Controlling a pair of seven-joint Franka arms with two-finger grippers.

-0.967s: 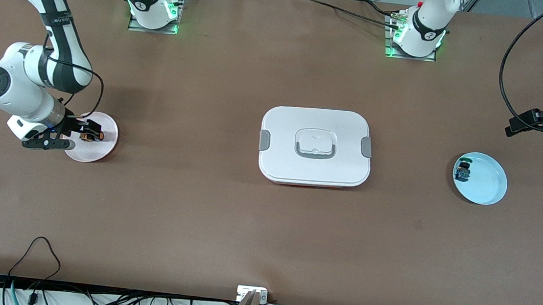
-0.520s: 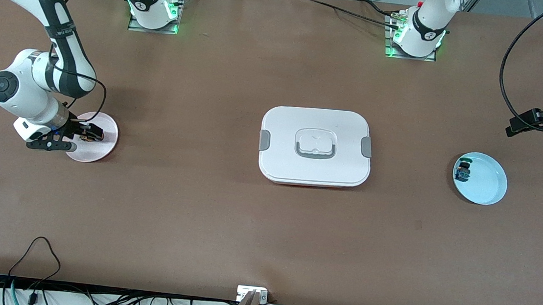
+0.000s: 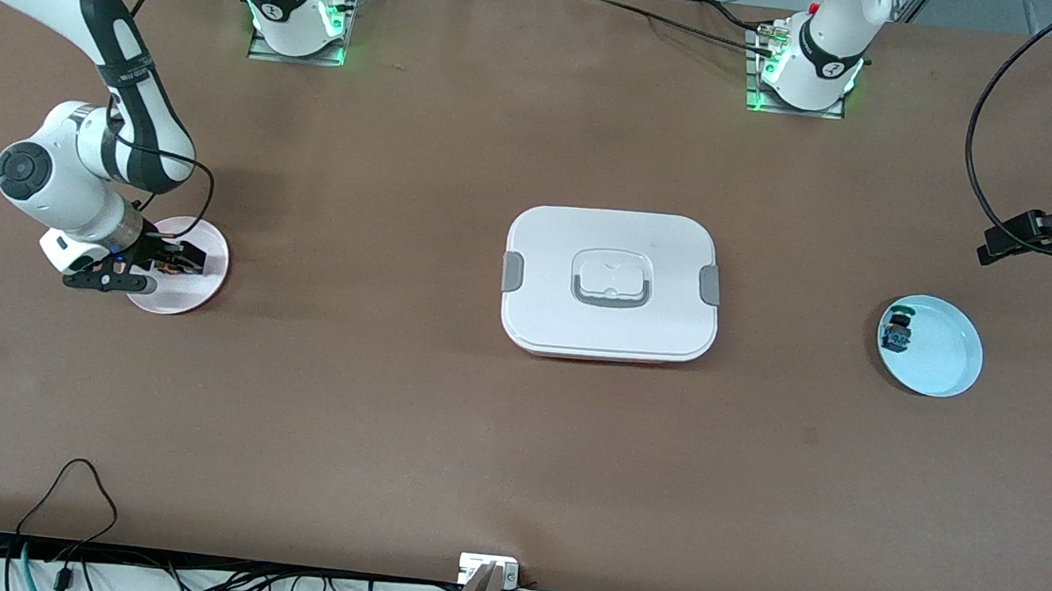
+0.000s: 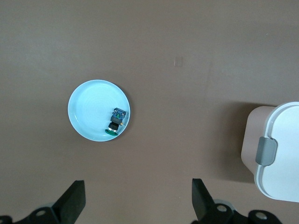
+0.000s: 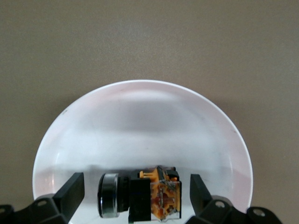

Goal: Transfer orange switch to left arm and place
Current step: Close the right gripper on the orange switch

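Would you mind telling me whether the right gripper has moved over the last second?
Yes. The right gripper has edged toward the box, farther in over the pink plate, its open fingers either side of the orange switch.

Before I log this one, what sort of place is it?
Most likely a robotics lab bench: two arms bolted to a brown table, cables and electronics along its near edge, and staged props, a box between two plates.
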